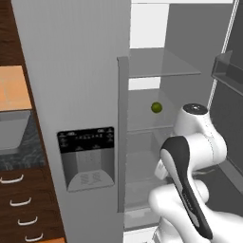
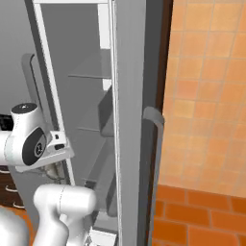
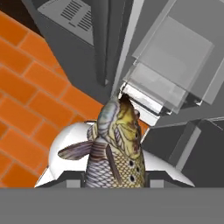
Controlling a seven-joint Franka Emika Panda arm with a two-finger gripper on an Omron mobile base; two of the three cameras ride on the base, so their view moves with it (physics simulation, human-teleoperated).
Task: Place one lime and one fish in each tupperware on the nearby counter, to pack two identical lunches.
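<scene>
The fish [image 3: 114, 148] sits right in front of the hand camera, head pointing away, its body running down between the jaws, which are closed on it. It hangs over the orange floor [image 3: 30, 105] by the foot of the open fridge [image 1: 156, 156], so I judge it has been lifted out for carrying to the counter [image 1: 19, 142] at far left. One lime [image 1: 156, 107] rests on a fridge shelf [image 1: 152, 127], well above the arm [image 1: 190, 161]. A pale grey corner on the counter may be a tupperware; I cannot tell.
</scene>
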